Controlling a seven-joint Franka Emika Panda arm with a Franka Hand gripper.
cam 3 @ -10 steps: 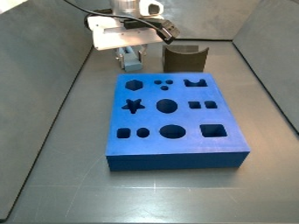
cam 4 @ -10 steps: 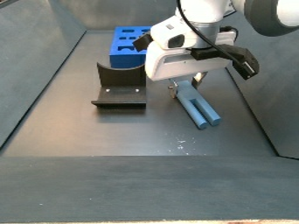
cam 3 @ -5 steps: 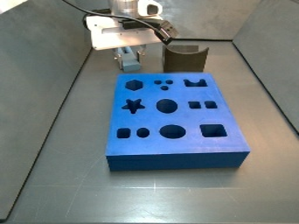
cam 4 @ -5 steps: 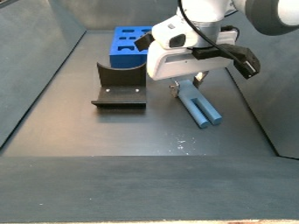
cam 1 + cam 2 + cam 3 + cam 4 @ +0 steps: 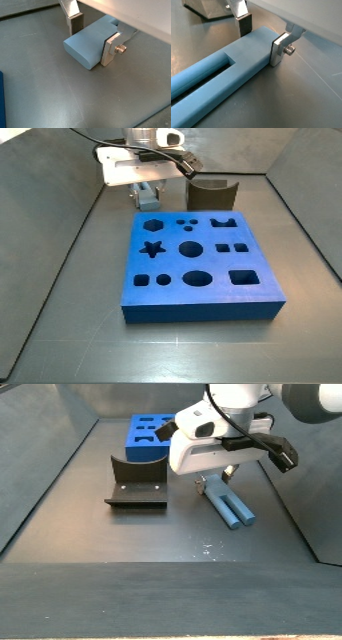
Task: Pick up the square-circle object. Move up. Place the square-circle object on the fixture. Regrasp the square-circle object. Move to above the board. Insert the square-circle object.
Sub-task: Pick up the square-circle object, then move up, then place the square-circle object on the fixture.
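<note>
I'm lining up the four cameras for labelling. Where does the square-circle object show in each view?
Wrist view: square-circle object, its blunt end between the gripper fingers.
Wrist view, long body running out from the fingers.
Side view, mostly hidden under the gripper, beside the fixture.
Side view, lying on the floor right of the fixture.
Shared landmark: the gripper.
</note>
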